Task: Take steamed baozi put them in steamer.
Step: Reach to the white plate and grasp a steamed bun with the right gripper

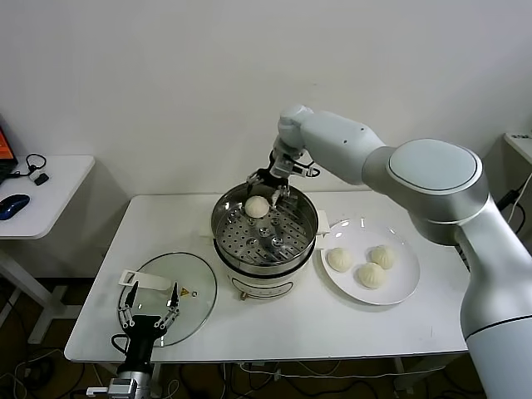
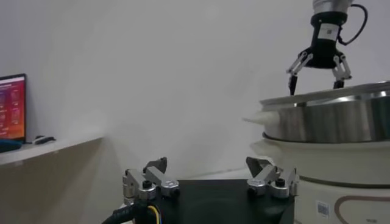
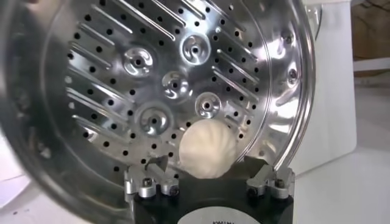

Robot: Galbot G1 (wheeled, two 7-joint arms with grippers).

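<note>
**1 bun in the steamer, 3 on the plate**

Head view, centre of frame: the steamer (image 1: 264, 237) stands on the white table (image 1: 100, 320), its perforated tray (image 3: 164, 79) exposed. 1 steamed baozi (image 1: 257, 206) lies on the tray near the far rim. The right gripper (image 1: 273, 184) hangs just above that rim, directly beside the bun, fingers spread wide and holding nothing; the right wrist view shows the bun (image 3: 208, 148) resting free on the tray between the finger bases. Whether a fingertip touches the bun cannot be told from these views.

Right of the steamer, the white plate (image 1: 399, 287) carries 3 more buns (image 1: 339, 259) (image 1: 382, 256) (image 1: 371, 275), set close together. Lower left of the frame, the glass lid (image 1: 195, 287) lies flat on the table, and the left gripper (image 1: 149, 310) is parked over its near edge, fingers apart and empty. A side table (image 1: 50, 179) with a mouse (image 1: 13, 205) occupies the left edge.
</note>
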